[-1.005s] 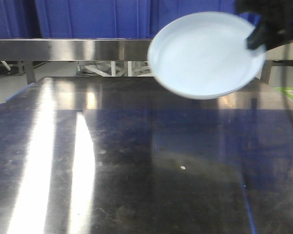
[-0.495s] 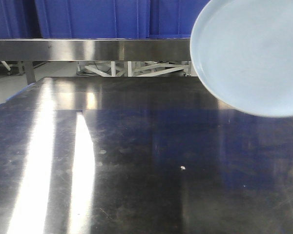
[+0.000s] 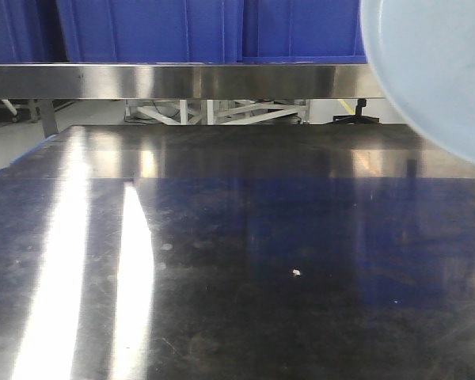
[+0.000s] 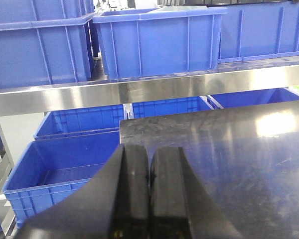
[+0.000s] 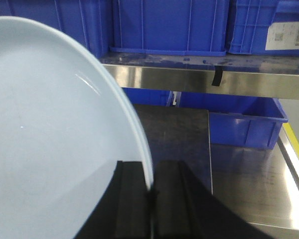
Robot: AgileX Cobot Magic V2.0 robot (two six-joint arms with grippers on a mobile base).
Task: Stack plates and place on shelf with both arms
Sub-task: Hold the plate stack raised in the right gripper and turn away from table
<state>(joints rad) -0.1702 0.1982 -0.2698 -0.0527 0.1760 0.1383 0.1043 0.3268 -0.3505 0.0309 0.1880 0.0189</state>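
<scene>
Plate (image 5: 55, 124) is hanging tilted at upper rt of front view, over the dark steel tabletop (image 3: 261, 237) and in front of shelf (image 3: 182, 79) rail, partly cut by frame. R gripper (image 5: 152, 199) is pinching its rim, fingers nearly closed on it. L gripper (image 4: 149, 199) is sitting fully closed, fingers touching, holding nothing. Blue crates (image 4: 159, 40) are sitting on shelf; one is carrying a white label (image 5: 286, 36) w/ printed code, text too small to read.
</scene>
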